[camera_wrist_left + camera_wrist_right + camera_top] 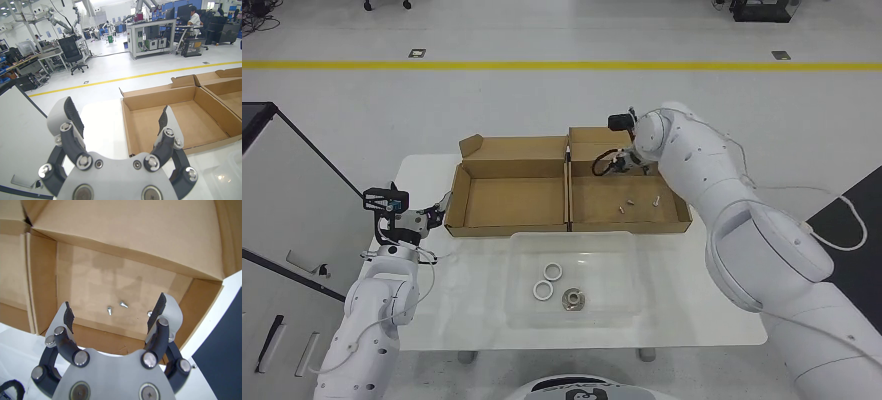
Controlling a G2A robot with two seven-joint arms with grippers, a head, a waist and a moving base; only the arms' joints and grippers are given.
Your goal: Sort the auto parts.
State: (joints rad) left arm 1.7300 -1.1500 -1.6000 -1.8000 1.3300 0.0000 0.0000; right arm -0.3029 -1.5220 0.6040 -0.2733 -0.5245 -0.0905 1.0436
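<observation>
Three small silver bolts (123, 304) lie on the floor of the right cardboard box (642, 215); all of them (622, 208) are visible from above. My right gripper (114, 303) hangs open and empty over that box, near its back wall (607, 163). The left cardboard box (512, 200) holds nothing. My left gripper (117, 105) is open and empty just left of that box's front corner (439, 211). A clear plastic bin (627, 300) in front of the boxes holds two white rings (553, 271) and a round metal part (571, 298).
The boxes sit side by side, their walls touching, with flaps folded out at the back (472, 147). A white table (692, 310) carries everything. A grey board (292, 200) leans at the left, close to the left arm.
</observation>
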